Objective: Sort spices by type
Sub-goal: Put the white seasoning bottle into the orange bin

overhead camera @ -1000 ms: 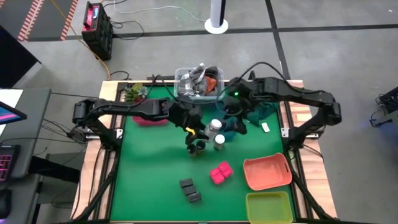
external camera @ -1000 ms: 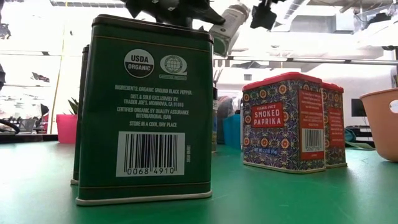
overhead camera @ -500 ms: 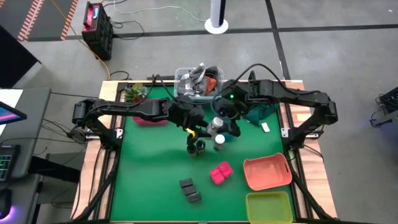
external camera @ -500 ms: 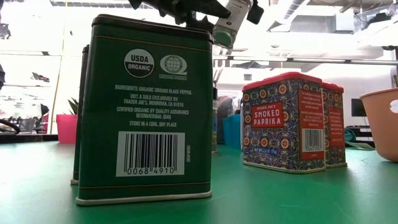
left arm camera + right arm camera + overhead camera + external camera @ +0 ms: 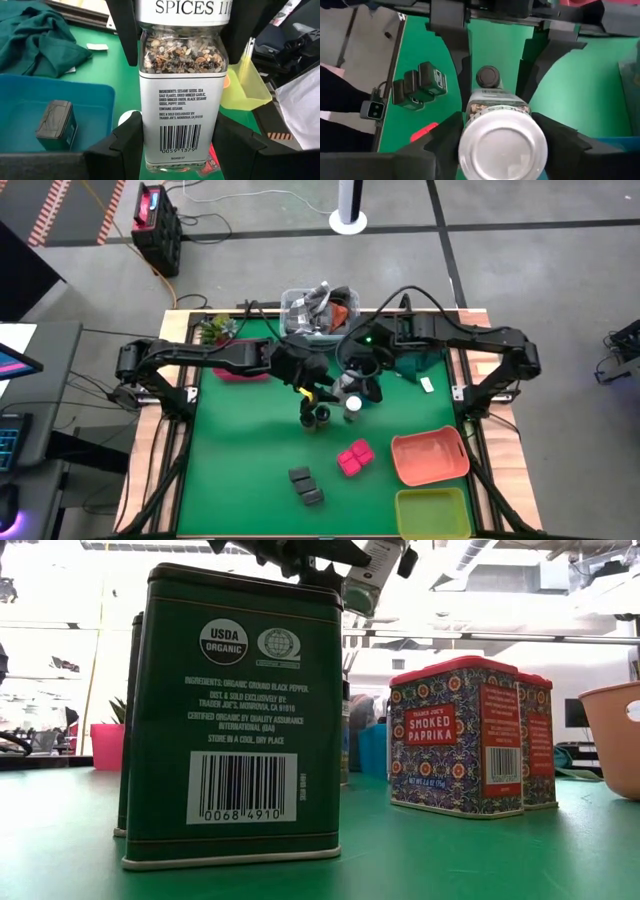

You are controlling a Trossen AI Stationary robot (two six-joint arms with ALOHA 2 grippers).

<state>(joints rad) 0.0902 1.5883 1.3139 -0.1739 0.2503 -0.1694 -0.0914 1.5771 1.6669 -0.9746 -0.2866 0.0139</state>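
My left gripper (image 5: 320,387) is shut on a white-labelled spice jar (image 5: 181,100) in the air above the green mat's middle. The jar also shows tilted at the top of the low view (image 5: 368,578). My right gripper (image 5: 356,380) is open, its fingers (image 5: 125,30) close on either side of the jar's pale-capped end (image 5: 501,145). Below stand two dark round jars (image 5: 316,418) and a white-capped jar (image 5: 352,410). Two pink tins (image 5: 353,458) and three dark tins (image 5: 306,485) stand nearer the front. My left gripper pinches the jar's two sides near its barcode end (image 5: 150,150) between its two fingers. The fingers lie across the jar, coming from the table's left. The jar is lifted clear of the mat and tilted. My right gripper: I cannot tell whether its fingers touch the jar.
A clear bin of clutter (image 5: 320,310) stands at the far edge. An orange tray (image 5: 430,458) and a yellow tray (image 5: 432,512) lie at the front right. A blue tray (image 5: 30,115) holds a dark tin (image 5: 56,125). A green cloth (image 5: 40,40) lies beyond it.
My right gripper has moved toward the table's left, up to the jar in my left gripper, and now stands around its capped end.
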